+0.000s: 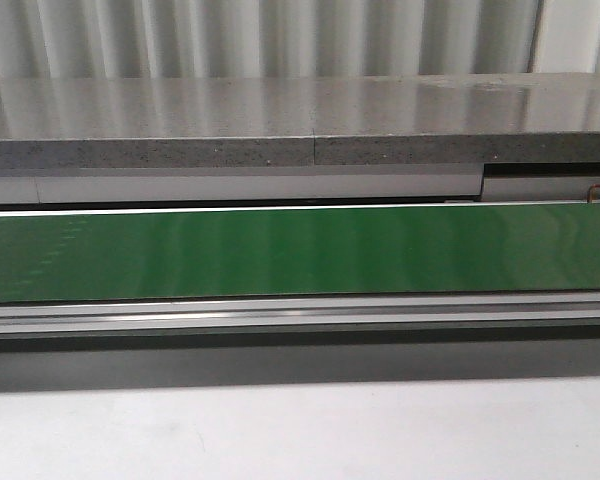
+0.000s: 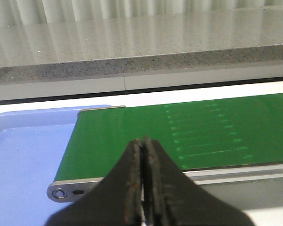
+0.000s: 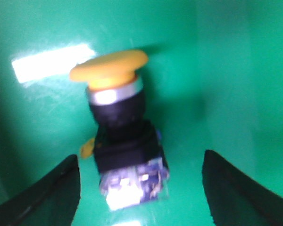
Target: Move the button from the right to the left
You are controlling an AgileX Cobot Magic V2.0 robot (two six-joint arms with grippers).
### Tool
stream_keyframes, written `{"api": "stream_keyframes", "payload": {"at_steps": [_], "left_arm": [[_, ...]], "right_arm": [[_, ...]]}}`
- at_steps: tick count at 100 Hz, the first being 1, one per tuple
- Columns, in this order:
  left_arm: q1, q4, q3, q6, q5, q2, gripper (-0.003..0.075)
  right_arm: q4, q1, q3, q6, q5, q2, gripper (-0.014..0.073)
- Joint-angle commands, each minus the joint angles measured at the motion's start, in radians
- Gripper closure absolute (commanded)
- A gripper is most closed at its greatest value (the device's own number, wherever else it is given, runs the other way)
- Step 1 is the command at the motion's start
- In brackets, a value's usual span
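The button shows only in the right wrist view: yellow-orange mushroom cap, black collar, blue and clear contact block, lying on a green surface. My right gripper is open, its two dark fingers standing apart on either side of the contact block without touching it. My left gripper is shut and empty, hovering over the near edge of the green conveyor belt. Neither gripper nor the button shows in the front view.
A long green belt runs across the front view, with a grey stone shelf behind it. A blue tray lies beside the belt's end in the left wrist view. A metal rail borders the belt's near side.
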Motion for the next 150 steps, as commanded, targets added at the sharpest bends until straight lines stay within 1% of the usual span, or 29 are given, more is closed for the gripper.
{"api": "stream_keyframes", "payload": {"at_steps": [1,5,8,11,16,21,26,30,44,62,72,81,94,101,113,125,150], "left_arm": [[0.002,-0.004,0.038,-0.009,-0.076,-0.033,0.0741],[0.002,-0.004,0.038,-0.009,-0.076,-0.033,0.0741],[0.002,-0.004,0.038,-0.009,-0.076,-0.033,0.0741],[0.002,-0.004,0.038,-0.009,-0.076,-0.033,0.0741],[0.002,-0.004,0.038,-0.009,-0.076,-0.033,0.0741],[0.002,-0.004,0.038,-0.009,-0.076,-0.033,0.0741],[0.002,-0.004,0.038,-0.009,-0.076,-0.033,0.0741],[0.002,-0.004,0.038,-0.009,-0.076,-0.033,0.0741],[0.002,-0.004,0.038,-0.009,-0.076,-0.033,0.0741],[0.002,-0.004,0.038,-0.009,-0.076,-0.033,0.0741],[0.002,-0.004,0.038,-0.009,-0.076,-0.033,0.0741],[0.002,-0.004,0.038,-0.009,-0.076,-0.033,0.0741],[0.002,-0.004,0.038,-0.009,-0.076,-0.033,0.0741],[0.002,-0.004,0.038,-0.009,-0.076,-0.033,0.0741],[0.002,-0.004,0.038,-0.009,-0.076,-0.033,0.0741],[0.002,-0.004,0.038,-0.009,-0.076,-0.033,0.0741],[0.002,-0.004,0.038,-0.009,-0.076,-0.033,0.0741]], "right_arm": [[0.003,-0.008,-0.048,-0.017,-0.012,-0.025,0.0052],[0.005,-0.008,-0.056,-0.017,-0.013,-0.015,0.0057],[0.005,-0.008,-0.063,-0.018,-0.003,-0.009,0.008],[0.005,-0.008,-0.072,-0.018,0.006,-0.003,0.0118],[0.005,-0.008,-0.084,-0.018,0.028,0.011,0.0223],[0.005,-0.008,-0.093,-0.018,0.035,0.02,0.0306],[0.005,-0.008,-0.099,-0.018,0.039,0.021,0.0361],[0.005,-0.008,-0.103,-0.018,0.039,0.02,0.038],[0.013,0.002,-0.121,-0.018,0.058,-0.015,0.0376],[0.018,0.039,-0.122,-0.015,0.085,-0.124,0.0376],[0.018,0.081,-0.122,0.021,0.118,-0.187,0.0376],[0.018,0.125,-0.122,0.078,0.157,-0.239,0.0376],[0.018,0.215,-0.122,0.142,0.209,-0.285,0.0376],[0.018,0.265,-0.118,0.175,0.233,-0.289,0.0376],[0.017,0.34,-0.101,0.226,0.234,-0.288,0.0376],[0.016,0.391,-0.081,0.239,0.224,-0.287,0.0376],[0.013,0.4,-0.069,0.239,0.221,-0.213,0.0376]]}}
